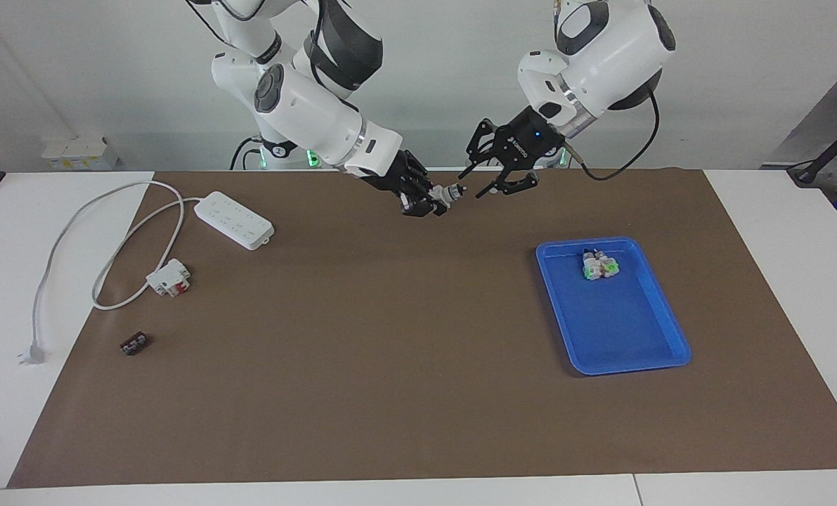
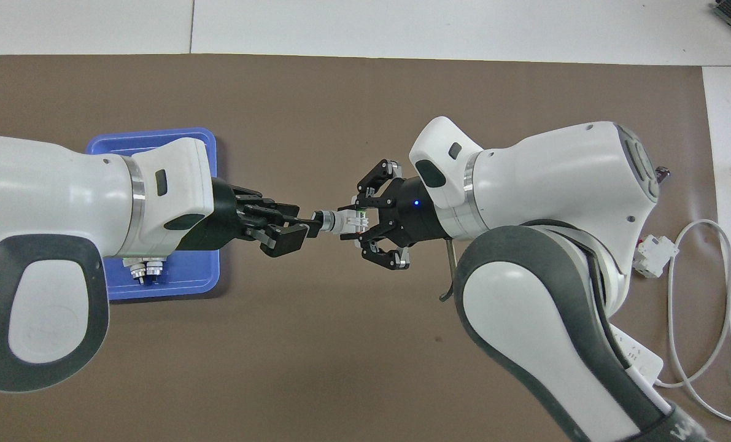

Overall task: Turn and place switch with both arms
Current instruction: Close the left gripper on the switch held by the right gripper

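Note:
My right gripper (image 1: 438,202) is shut on the switch (image 1: 452,191) and holds it level in the air over the brown mat, near the robots' end, with the black knob tip pointing toward the left arm. In the overhead view the right gripper (image 2: 351,223) grips the switch's white-green body (image 2: 340,222). My left gripper (image 1: 477,184) is open, and its fingertips reach the knob tip. From above, the left gripper (image 2: 301,226) has the knob just between its fingers. I cannot tell whether they touch it.
A blue tray (image 1: 629,330) lies toward the left arm's end, with a cluster of white-green switches (image 1: 599,267) in it. Toward the right arm's end lie a white power strip (image 1: 234,219) with its cable, a white block with red parts (image 1: 169,277) and a small black part (image 1: 135,344).

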You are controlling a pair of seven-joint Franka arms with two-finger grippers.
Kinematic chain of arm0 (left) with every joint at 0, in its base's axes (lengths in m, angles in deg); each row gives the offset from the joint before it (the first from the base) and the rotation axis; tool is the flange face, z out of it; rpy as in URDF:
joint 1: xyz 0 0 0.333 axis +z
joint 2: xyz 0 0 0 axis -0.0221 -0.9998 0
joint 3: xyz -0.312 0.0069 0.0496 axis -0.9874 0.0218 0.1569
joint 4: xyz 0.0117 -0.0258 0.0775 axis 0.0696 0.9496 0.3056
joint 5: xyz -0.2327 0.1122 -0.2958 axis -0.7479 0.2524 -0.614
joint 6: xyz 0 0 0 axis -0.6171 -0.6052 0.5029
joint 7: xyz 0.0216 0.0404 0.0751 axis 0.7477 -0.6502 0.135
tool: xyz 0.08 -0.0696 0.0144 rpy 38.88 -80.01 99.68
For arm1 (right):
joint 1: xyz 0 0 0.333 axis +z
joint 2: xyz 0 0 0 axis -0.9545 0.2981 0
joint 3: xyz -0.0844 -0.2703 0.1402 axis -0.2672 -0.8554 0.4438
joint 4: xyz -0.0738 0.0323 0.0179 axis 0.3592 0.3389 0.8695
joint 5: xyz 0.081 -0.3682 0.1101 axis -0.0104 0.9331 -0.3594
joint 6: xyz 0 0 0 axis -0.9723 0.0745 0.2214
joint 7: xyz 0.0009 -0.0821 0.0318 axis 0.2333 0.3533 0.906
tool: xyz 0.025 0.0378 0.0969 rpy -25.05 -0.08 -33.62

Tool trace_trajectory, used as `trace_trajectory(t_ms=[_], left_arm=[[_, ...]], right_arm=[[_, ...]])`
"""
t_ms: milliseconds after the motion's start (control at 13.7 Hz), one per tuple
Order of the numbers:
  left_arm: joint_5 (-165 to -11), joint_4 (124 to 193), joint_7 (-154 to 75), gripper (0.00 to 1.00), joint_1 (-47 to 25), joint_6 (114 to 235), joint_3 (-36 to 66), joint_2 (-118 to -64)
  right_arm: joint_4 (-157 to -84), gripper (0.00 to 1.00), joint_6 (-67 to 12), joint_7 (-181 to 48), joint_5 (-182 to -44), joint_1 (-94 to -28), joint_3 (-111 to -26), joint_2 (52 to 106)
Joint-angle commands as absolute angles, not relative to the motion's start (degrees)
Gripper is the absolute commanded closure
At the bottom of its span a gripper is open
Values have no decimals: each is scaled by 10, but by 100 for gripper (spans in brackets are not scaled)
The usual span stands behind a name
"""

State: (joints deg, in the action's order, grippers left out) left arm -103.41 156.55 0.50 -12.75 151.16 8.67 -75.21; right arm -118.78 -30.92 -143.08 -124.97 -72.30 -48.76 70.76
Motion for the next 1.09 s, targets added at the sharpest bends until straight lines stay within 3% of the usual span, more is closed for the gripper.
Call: trace_trajectory(t_ms=[0,1020], left_arm=[[-1046,1588,16,56,-141,1534,92,-735],[-1046,1596,16,60,-163,1566,92,-737]], right_arm=[[-1204,100,-317,-1422,-1268,-727,-488,690],[-1201,100,-331,-1398,-1267,-727,-487,683]])
